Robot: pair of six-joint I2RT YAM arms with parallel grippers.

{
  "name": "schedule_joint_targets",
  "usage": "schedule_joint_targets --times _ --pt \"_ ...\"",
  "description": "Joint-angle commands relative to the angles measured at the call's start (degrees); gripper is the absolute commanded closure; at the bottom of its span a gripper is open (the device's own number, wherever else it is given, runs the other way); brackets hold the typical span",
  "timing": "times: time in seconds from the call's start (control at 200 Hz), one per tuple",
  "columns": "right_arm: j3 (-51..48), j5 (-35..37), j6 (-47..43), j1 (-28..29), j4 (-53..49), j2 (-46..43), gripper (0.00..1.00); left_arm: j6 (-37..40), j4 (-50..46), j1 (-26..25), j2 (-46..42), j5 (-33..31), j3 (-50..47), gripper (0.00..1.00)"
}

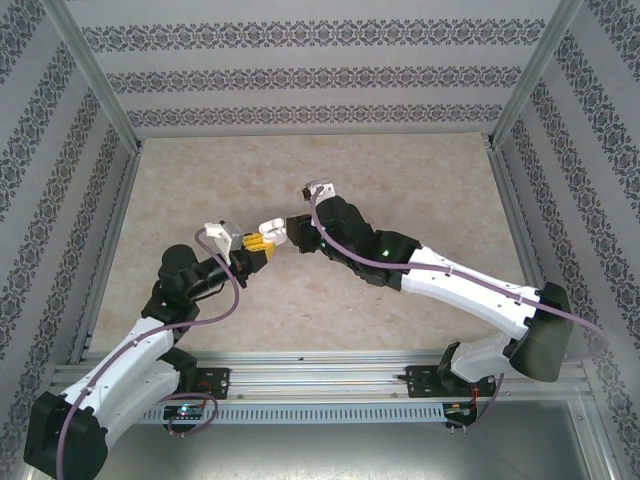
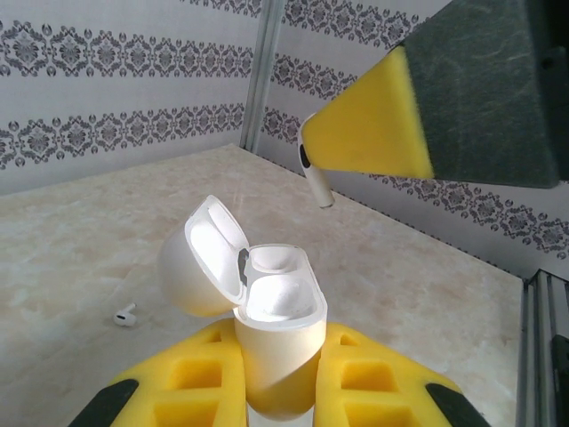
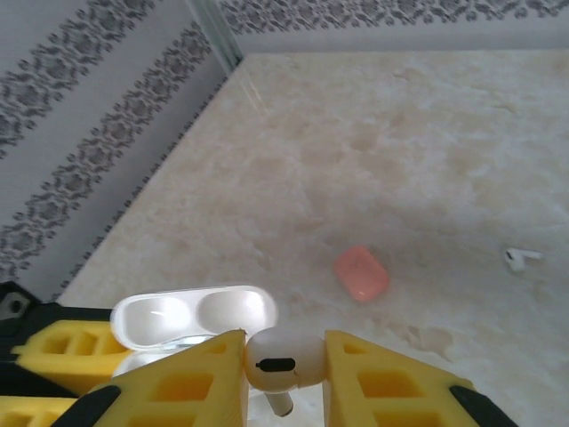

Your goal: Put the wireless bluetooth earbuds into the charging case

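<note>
Earbud [image 3: 277, 360], white, is clamped stem-down in the right end effector [image 3: 284, 378], hanging just above and right of the open charging case [image 2: 277, 307], which the left end effector [image 1: 256, 250] grips upright by its body. Doing this well likely means lining the stem over an empty well, lowering straight, and letting go only once seated; another earbud [image 2: 125, 314] lies on the bench [image 2: 427, 267].

Both arms wear white shells with black joints: the left arm [image 1: 130, 360] at seven o'clock, the right arm [image 1: 470, 285] at four. A purple cable [image 1: 236, 285] trails along each. The left gripper [image 2: 280, 374] has yellow fingers [image 2: 196, 374] with square hollows.
</note>
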Motion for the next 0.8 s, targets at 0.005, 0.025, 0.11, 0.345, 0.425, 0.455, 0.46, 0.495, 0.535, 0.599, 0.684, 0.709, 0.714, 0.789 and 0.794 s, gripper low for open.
schedule_joint_targets --times 0.005,0.025,0.11,0.345,0.425,0.455,0.46,0.495,0.535,0.599,0.684,0.709,0.714,0.789,0.794 --pt "-0.6 -2.0 -0.7 0.9 8.4 0.2 0.76 0.0 4.4 -0.8 0.3 -1.2 2.0 1.0" --pt "-0.5 -2.2 -0.6 1.0 9.0 0.5 0.76 -0.1 4.4 -0.9 0.4 -1.2 2.1 1.0" --pt "0.0 -3.2 -0.2 1.2 10.6 1.7 0.76 -0.1 4.5 -0.9 0.6 -1.4 2.3 1.0" --pt "-0.1 -5.5 0.6 1.9 12.7 4.1 0.77 -0.5 4.9 -1.0 0.6 -2.6 2.6 1.0" --pt "-0.8 -6.1 1.5 1.9 13.6 4.7 0.77 -0.7 5.2 -0.9 0.6 -2.7 2.8 1.0" --pt "-1.0 -6.3 1.9 1.9 14.0 4.8 0.77 -0.8 5.2 -1.0 0.7 -2.7 2.8 1.0" --pt "-1.1 -6.3 1.9 1.9 14.1 4.8 0.77 -0.8 5.2 -1.0 0.6 -2.7 2.9 1.0" --pt "-1.2 -6.6 2.3 1.9 14.3 5.0 0.77 -0.8 5.2 -0.9 0.6 -2.8 2.9 1.0" --pt "-1.3 -6.7 2.7 1.9 14.4 5.1 0.77 -0.8 5.1 -1.0 0.5 -2.8 2.9 1.0" --pt "-1.5 -6.8 3.1 2.0 14.7 5.1 0.78 -0.8 4.9 -0.9 0.4 -3.0 3.0 1.0" --pt "-1.8 -7.0 3.4 2.1 14.9 5.1 0.78 -0.8 4.8 -1.0 0.4 -3.2 2.9 1.0" --pt "-1.8 -6.9 3.4 2.1 14.9 5.1 0.78 -0.9 4.8 -0.9 0.4 -3.1 2.9 1.0" --pt "-1.8 -6.9 3.4 2.1 14.9 5.1 0.78 -0.9 4.8 -0.9 0.4 -3.1 2.9 1.0" --pt "-2.0 -6.9 3.3 2.2 14.6 5.1 0.78 -1.1 5.0 -0.9 0.4 -3.4 3.0 1.0" --pt "-2.1 -6.9 3.4 2.2 14.6 5.1 0.78 -1.1 5.0 -0.9 0.4 -3.3 3.1 1.0"
